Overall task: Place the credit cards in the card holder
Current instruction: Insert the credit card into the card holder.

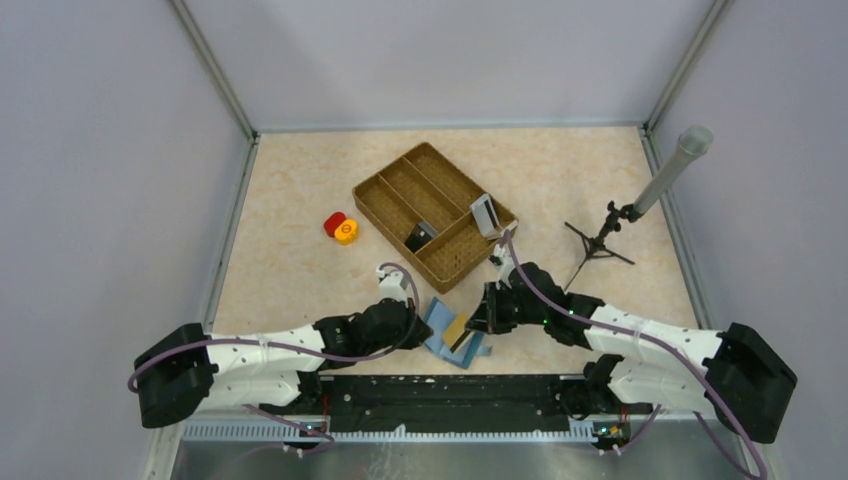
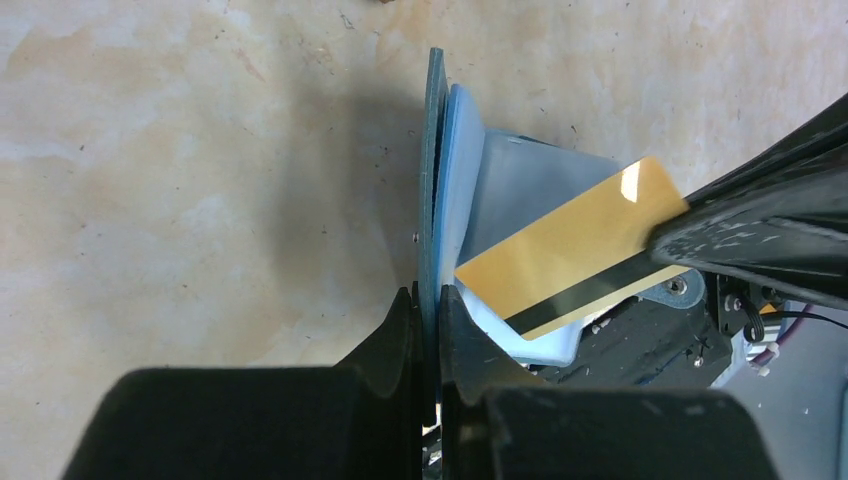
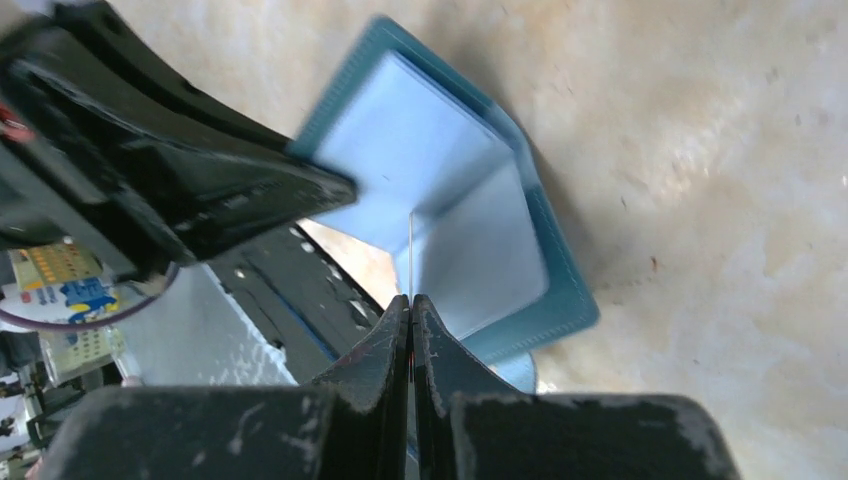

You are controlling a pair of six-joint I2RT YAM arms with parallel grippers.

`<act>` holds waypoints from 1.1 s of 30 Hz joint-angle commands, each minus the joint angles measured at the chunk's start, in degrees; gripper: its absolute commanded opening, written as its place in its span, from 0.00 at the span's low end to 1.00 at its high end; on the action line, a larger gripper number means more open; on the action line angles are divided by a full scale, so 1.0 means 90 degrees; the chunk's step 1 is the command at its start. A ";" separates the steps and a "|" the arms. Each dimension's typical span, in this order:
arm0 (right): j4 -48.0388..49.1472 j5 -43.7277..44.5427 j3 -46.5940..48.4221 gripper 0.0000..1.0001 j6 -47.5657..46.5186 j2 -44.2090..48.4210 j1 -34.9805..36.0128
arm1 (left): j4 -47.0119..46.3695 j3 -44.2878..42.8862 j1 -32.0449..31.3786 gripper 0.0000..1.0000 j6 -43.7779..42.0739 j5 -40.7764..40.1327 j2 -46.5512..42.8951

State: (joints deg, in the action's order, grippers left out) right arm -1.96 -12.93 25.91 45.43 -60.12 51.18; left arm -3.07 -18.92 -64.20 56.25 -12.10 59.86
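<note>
The card holder (image 1: 438, 318), a teal-blue wallet with pale blue inner panels, stands half open near the table's front edge. My left gripper (image 1: 425, 325) is shut on one of its flaps, whose edge (image 2: 437, 150) runs up from between the jaws (image 2: 430, 300). A tan credit card (image 2: 570, 250) with a black stripe lies slanted against the inner panels, its right end pinched by my right gripper (image 1: 472, 322). From the right wrist that card (image 3: 411, 255) shows edge-on as a thin line out of the shut gripper (image 3: 411, 300), pointing into the open card holder (image 3: 450, 190). Pale grey cards (image 1: 483, 213) stand in the tray.
A brown woven divided tray (image 1: 400, 180) sits mid-table behind the grippers, with a dark item (image 1: 420, 237) in one compartment. Red and yellow round pieces (image 1: 340, 227) lie left of it. A small tripod (image 1: 600, 240) carrying a grey tube (image 1: 670, 170) stands at the right.
</note>
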 commanded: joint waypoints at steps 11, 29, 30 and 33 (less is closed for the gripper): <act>0.1962 -0.0735 -0.1530 0.00 0.0478 -0.0351 -0.0253 | -0.0190 0.0230 0.0042 0.00 0.0077 -0.0065 0.0107; 0.3306 -0.1200 -0.1935 0.00 0.0652 -0.0784 -0.0933 | -0.1126 0.1000 0.0832 0.00 -0.0465 0.1609 -0.0170; 0.3355 -0.1193 -0.1916 0.00 0.0668 -0.0835 -0.0938 | -0.1169 0.1025 0.0872 0.00 -0.0462 0.1684 -0.0159; 0.3420 -0.1191 -0.1847 0.00 0.0684 -0.0994 -0.0936 | -0.1237 0.1073 0.0965 0.00 -0.0469 0.1785 -0.0158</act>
State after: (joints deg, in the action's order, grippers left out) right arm 25.15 -24.34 8.62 51.70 -67.26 43.31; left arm -12.95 -10.66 -56.23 53.80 -0.82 58.26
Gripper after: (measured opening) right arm 0.004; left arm 0.054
